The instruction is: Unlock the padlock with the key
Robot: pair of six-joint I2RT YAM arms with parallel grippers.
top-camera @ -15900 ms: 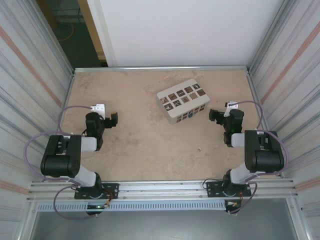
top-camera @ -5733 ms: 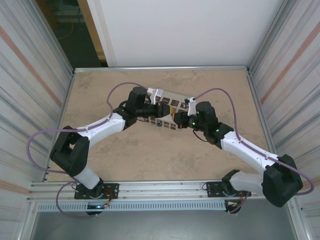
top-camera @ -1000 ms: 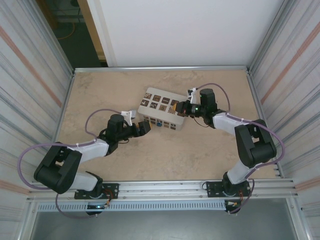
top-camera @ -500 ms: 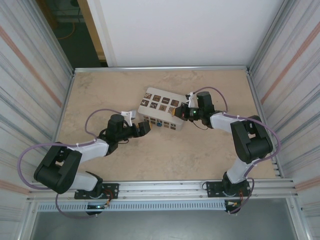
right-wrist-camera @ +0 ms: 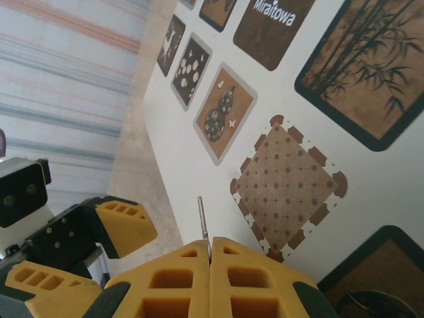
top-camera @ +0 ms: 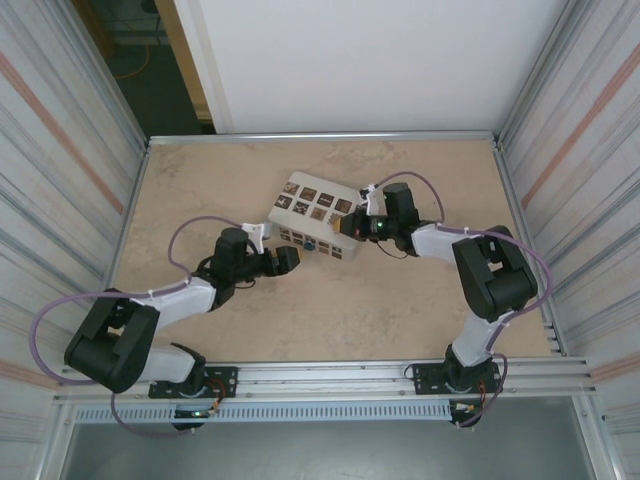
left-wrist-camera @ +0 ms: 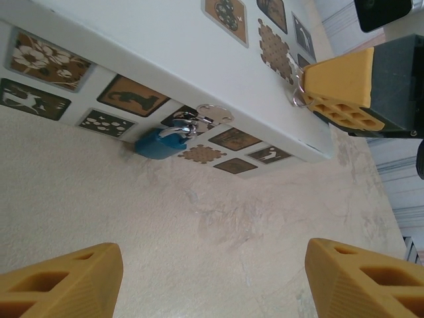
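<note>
White box (top-camera: 312, 205) with brown picture tiles sits mid-table (top-camera: 350, 320), striped curtains on both sides and purple cables (top-camera: 190, 225) looping off the arms. Blue padlock (left-wrist-camera: 158, 144) hangs on the box's side face toward the left arm, with a silver ring (left-wrist-camera: 213, 112) at its shackle. Left gripper (top-camera: 287, 261) is held above the table near that face, jaws spread wide, nothing in them, bare tabletop between it and the padlock. Right gripper (right-wrist-camera: 210, 245) is over the top of the box at its right end, jaws pressed together on a thin metal blade, the key (right-wrist-camera: 202, 222), seen edge-on. One tile reads "Miraitowa" (right-wrist-camera: 275, 12); the other tiles are pictures, no text legible.
</note>
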